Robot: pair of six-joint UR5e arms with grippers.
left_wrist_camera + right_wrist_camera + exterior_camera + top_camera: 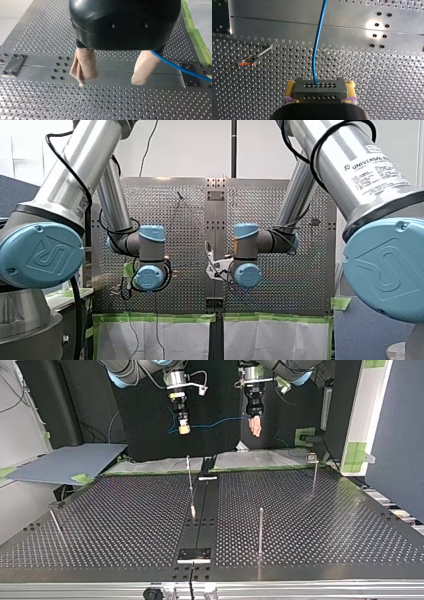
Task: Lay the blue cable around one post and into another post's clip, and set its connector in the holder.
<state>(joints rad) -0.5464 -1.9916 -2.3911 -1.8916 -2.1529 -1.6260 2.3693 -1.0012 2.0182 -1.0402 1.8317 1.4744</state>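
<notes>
Blue cable point(317, 50) leaves the connector point(318, 90), which my right gripper point(184, 428) clamps between its yellow pads point(291, 86). Ahead of that gripper the cable spans to my left gripper point(109, 80), whose beige pads point(145, 65) stand apart. The cable passes just beside one pad; I cannot tell whether they touch. Under both grippers lies the perforated table point(50, 100).

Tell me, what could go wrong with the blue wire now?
My left gripper is open and the blue cable only runs past one finger, so it may slip away. The cable hangs free between it and the connector in my right gripper, so it could snag a post when lowered.
</notes>
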